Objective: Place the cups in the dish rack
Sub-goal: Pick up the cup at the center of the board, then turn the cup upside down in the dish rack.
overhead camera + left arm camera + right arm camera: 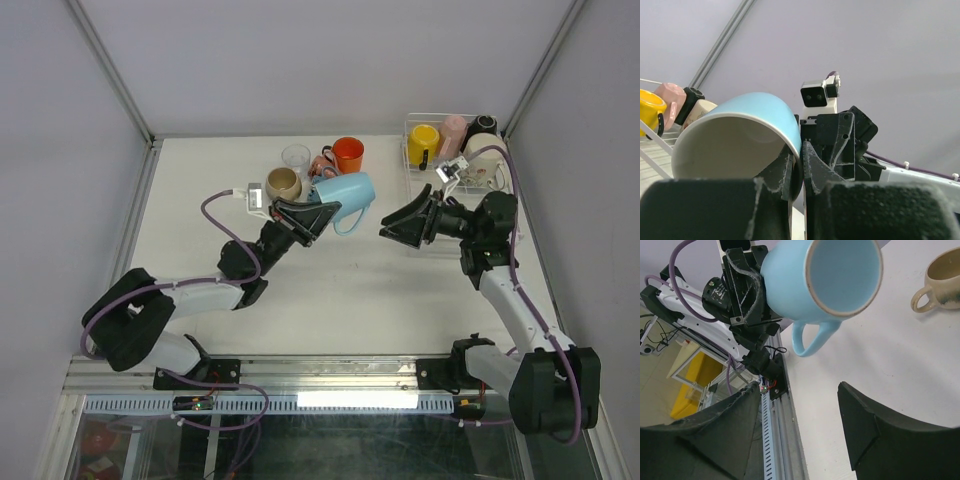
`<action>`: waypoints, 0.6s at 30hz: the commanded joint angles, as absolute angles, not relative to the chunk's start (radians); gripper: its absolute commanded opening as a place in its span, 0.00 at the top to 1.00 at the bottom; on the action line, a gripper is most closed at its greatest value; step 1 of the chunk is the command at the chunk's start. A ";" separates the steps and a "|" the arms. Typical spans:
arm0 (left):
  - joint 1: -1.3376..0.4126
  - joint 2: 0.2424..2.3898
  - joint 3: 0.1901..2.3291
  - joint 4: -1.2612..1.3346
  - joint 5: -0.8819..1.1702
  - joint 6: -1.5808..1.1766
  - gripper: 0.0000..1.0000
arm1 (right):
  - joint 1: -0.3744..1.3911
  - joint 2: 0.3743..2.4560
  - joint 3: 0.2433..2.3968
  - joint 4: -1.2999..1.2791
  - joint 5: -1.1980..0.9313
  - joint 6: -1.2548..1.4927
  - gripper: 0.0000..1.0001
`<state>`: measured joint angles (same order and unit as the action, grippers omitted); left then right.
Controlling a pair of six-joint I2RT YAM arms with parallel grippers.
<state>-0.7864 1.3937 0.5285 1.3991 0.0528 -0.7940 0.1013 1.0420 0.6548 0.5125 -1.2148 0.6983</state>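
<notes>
Light-blue mug [345, 192] is held above the middle of the surface [360, 290], well short of the dish rack [409, 150], its rim pinched in the closed left tool [312, 208]; with the empty right tool [392, 230] gaping towards it, a drop is risked if released early.

Clear basket-like dish rack [408, 160] sits at far-R corner of white table [400, 290]. Inside: yellow mug [424, 140] on L, pink mug [454, 130] next, black mug [485, 123] at back, cream mug [484, 152] on R. Far centre of table: clear glass tumbler [296, 156], orange mug [348, 153] to its R, beige mug [283, 183] nearer. Just R of that, light-blue mug [347, 190] lies tipped in left gripper [318, 205]. Right gripper [402, 218] is further R, apart, in front of rack.
</notes>
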 commanded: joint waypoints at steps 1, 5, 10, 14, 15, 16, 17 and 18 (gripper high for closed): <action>-0.812 1.484 0.633 1.737 0.035 -0.743 1.00 | 0.128 1.038 0.623 0.603 -1.145 0.800 0.34; -0.837 1.528 0.705 1.746 0.051 -0.730 1.00 | 0.142 1.024 0.580 0.689 -1.121 0.830 0.33; -0.867 1.563 0.768 1.746 0.062 -0.730 1.00 | 0.150 1.025 0.581 0.689 -1.115 0.818 0.33; -0.889 1.575 0.806 1.747 0.061 -0.736 1.00 | 0.154 1.026 0.583 0.681 -1.104 0.820 0.32; -0.896 1.577 0.813 1.746 0.060 -0.738 1.00 | 0.154 1.026 0.582 0.682 -1.102 0.824 0.32; -0.900 1.578 0.820 1.747 0.060 -0.742 1.00 | 0.153 1.025 0.580 0.688 -1.099 0.829 0.32; -0.905 1.580 0.825 1.747 0.060 -0.745 1.00 | 0.153 1.025 0.577 0.702 -1.096 0.839 0.32; -0.908 1.580 0.830 1.746 0.059 -0.748 1.00 | 0.154 1.024 0.571 0.725 -1.093 0.854 0.32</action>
<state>-0.8894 1.5860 0.7616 1.4158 0.0582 -0.7448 0.1478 1.0451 0.5705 0.6315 -1.1198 0.8135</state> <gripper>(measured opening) 0.035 0.678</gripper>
